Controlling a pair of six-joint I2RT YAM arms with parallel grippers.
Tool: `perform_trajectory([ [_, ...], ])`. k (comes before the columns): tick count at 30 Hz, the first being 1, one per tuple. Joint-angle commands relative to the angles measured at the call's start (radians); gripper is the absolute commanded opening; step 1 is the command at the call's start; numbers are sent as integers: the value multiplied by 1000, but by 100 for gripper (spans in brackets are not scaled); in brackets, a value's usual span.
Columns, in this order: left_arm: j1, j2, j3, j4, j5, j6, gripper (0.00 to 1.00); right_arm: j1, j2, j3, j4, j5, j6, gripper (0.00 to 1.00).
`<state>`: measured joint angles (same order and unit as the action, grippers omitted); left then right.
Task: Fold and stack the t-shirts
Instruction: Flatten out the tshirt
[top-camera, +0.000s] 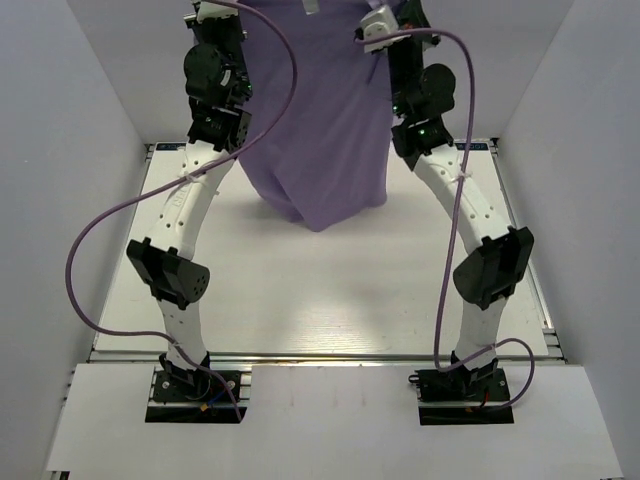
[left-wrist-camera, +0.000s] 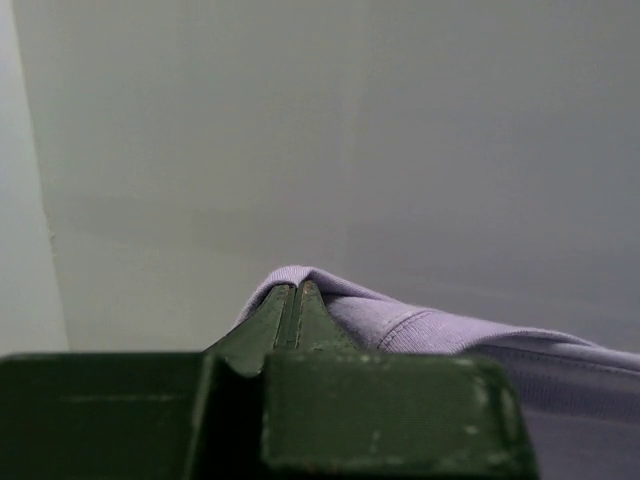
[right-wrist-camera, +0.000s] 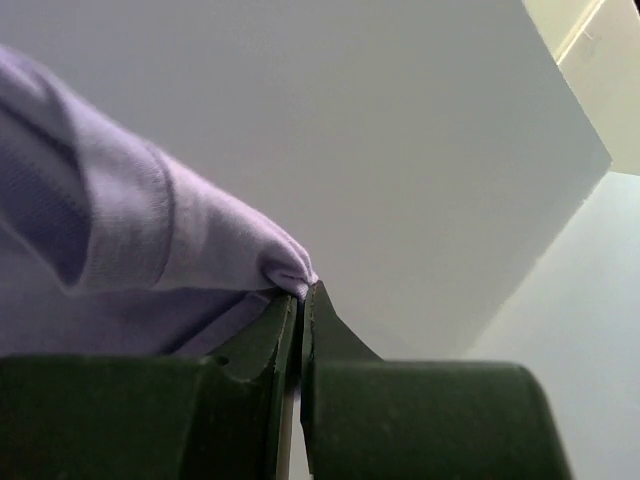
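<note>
I see the lavender t-shirt hanging between both raised arms, above the far part of the counter. My left fingers are pinched closed on a hemmed edge of it. My right fingers are clamped on another bunched fold.

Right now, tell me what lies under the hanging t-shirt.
Only white table shows below the t-shirt, which hangs from both shut jaws. The far strip of table behind the cloth is covered, so anything there cannot be seen.

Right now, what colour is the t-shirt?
Plain lavender t-shirt; clearest in the top view.
</note>
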<state>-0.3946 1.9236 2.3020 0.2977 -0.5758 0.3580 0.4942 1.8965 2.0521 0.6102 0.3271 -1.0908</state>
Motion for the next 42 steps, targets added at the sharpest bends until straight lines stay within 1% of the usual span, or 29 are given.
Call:
perform_trajectory([
  [1, 23, -43, 65, 162, 81, 27, 0, -104, -5, 172, 227, -104, 187, 0],
  [3, 23, -29, 74, 211, 82, 27, 0, -115, 6, 177, 226, -179, 221, 0],
  [6, 34, -17, 65, 285, 137, 27, 0, -123, 15, 145, 265, -223, 177, 0],
  [10, 43, -5, 34, 366, 183, 39, 0, -149, 18, 125, 310, -178, 239, 0],
  [12, 52, -14, -28, 377, 194, 39, 0, -160, 7, 88, 309, -172, 241, 0],
  [13, 53, -14, -48, 377, 203, 48, 0, -163, 1, 24, 313, -160, 212, 0],
  [15, 53, -43, -134, 357, 200, 48, 0, -167, -20, -32, 333, -148, 160, 0],
  [16, 53, -57, -172, 357, 189, 48, 0, -166, -27, -114, 333, -132, 151, 0],
  [18, 53, -90, -313, 380, 171, 10, 0, -169, -54, -168, 336, -116, 135, 0],
  [19, 53, -133, -425, 394, 160, 0, 0, -171, -62, -260, 341, -77, 138, 0],
  [20, 53, -158, -487, 434, 160, -1, 0, -169, -86, -294, 347, -65, 141, 0],
  [22, 53, -211, -611, 481, 105, -33, 0, -169, -172, -442, 396, -62, 182, 0],
  [23, 53, -277, -730, 495, 105, -53, 0, -167, -195, -581, 399, -81, 205, 0],
  [25, 53, -333, -824, 495, 77, -106, 0, -170, -276, -650, 401, -86, 242, 0],
  [26, 53, -389, -902, 468, 77, -155, 0, -167, -296, -732, 389, -89, 300, 0],
  [27, 53, -417, -938, 443, 67, -183, 0, -166, -315, -759, 378, -88, 322, 0],
  [28, 53, -446, -972, 425, 67, -209, 0, -166, -382, -785, 358, -86, 344, 0],
  [30, 53, -503, -1087, 411, 36, -257, 0, -164, -448, -893, 343, -105, 405, 0],
  [31, 53, -562, -1154, 385, 36, -293, 0, -163, -489, -935, 294, -111, 423, 0],
  [33, 42, -613, -1197, 344, 24, -313, 0, -161, -551, -978, 165, -148, 462, 0],
  [34, 33, -656, -1207, 249, 11, -367, 0, -163, -586, -1001, 139, -160, 503, 0],
  [35, 33, -675, -1217, 194, 46, -390, 0, -167, -624, -1017, 113, -158, 526, 0],
  [36, 33, -689, -1217, 137, 66, -413, 0, -166, -642, -1076, 76, -148, 548, 0],
  [37, 33, -705, -1227, 47, 106, -433, 0, -164, -704, -1104, 74, -140, 561, 0],
  [38, 33, -737, -1236, 6, 132, -445, 0, -164, -726, -1128, 68, -140, 597, 0],
  [39, 33, -758, -1247, -32, 160, -470, 0, -164, -746, -1194, 37, -146, 611, 0],
  [40, 33, -776, -1286, -57, 186, -499, 0, -163, -787, -1213, 20, -151, 624, 0],
  [41, 33, -796, -1308, -92, 245, -533, 0, -161, -825, -1228, -4, -164, 638, 0],
  [42, 33, -840, -1329, -107, 264, -533, 0, -163, -841, -1242, -106, -193, 678, 0],
])
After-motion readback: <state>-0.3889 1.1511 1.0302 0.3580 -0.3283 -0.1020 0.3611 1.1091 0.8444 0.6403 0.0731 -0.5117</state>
